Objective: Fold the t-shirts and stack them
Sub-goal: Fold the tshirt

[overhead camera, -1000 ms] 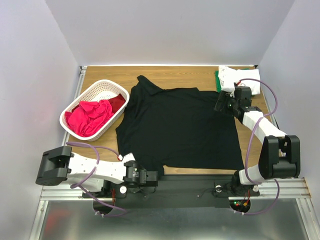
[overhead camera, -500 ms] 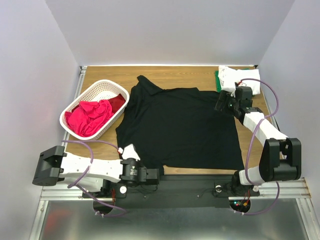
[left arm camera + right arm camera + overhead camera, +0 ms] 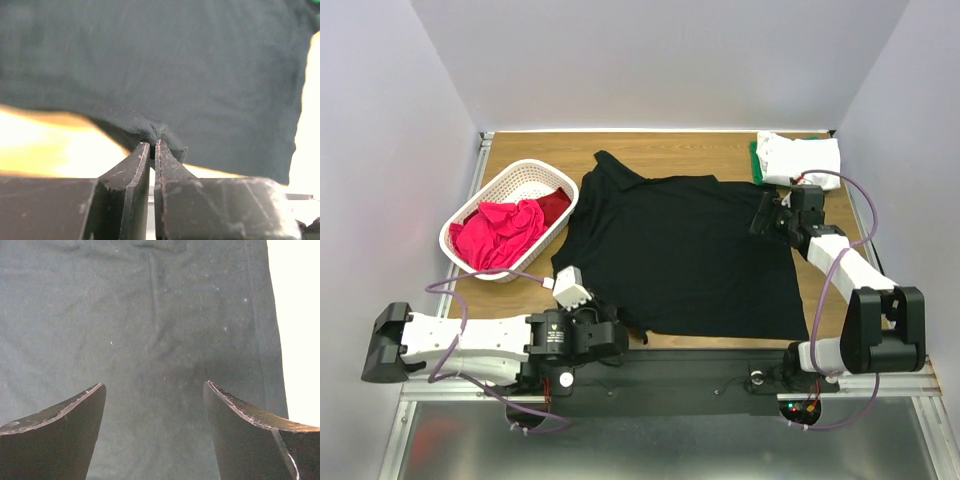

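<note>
Pinching the large black fabric t-shirt (image 3: 680, 250) at its near hem: left gripper (image 3: 154, 142) clamped, right gripper (image 3: 154, 384) splayed above; one white folded shirt (image 3: 800, 158) beyond.

The big shirt (image 3: 680, 255) is plain black. The basket (image 3: 516, 178) is white with little holes. Others: pink shirt (image 3: 498, 235), red shirt (image 3: 556, 205), white shirt (image 3: 800, 157), green shirt (image 3: 754, 160). The table (image 3: 700, 152) is brown.

Black t-shirt (image 3: 680, 250): matt soft cloth. Table (image 3: 670, 152): smooth wood. Basket (image 3: 523, 182): white plastic lattice.
</note>
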### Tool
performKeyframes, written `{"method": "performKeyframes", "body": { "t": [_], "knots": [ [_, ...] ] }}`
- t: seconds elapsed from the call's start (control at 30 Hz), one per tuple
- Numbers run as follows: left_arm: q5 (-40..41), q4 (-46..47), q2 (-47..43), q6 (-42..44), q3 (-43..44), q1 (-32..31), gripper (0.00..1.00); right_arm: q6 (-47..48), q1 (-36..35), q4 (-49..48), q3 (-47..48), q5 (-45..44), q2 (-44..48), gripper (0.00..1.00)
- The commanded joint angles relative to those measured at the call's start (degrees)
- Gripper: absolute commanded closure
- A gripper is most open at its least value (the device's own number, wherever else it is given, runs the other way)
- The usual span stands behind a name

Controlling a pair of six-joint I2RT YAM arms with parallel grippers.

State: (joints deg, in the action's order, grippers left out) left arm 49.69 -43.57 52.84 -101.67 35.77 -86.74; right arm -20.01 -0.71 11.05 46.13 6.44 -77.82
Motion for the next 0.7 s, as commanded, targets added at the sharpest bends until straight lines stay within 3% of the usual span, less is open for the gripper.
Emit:
{"method": "performKeyframes", "body": {
  "t": [0.0,0.07,0.2,0.43,0.67],
  "knots": [
    [7.0,14.18,-2.65,20.67,-2.54,6.46,1.0,0.15,0.45,2.3,-0.07,-2.13,5.39,0.16],
    [3.49,23.39,-3.09,30.59,-4.12,10.17,1.0,-0.29,0.45,4.23,-0.69,-2.83,7.5,0.16],
    [2.78,28.62,-3.44,37.76,-5.09,14.75,1.0,-0.99,-1.13,7.31,-0.6,-9.59,7.51,0.16],
    [-3.53,44.95,-3.19,54.62,-8.26,20.9,1.0,-3.19,-1.14,12.23,-1.83,-11.1,9.96,0.16],
    [-6.97,52.0,-2.65,64.75,-9.4,24.25,1.0,-5.48,-1.05,26.64,3.61,-10.41,7.77,0.14]
  ]
}}
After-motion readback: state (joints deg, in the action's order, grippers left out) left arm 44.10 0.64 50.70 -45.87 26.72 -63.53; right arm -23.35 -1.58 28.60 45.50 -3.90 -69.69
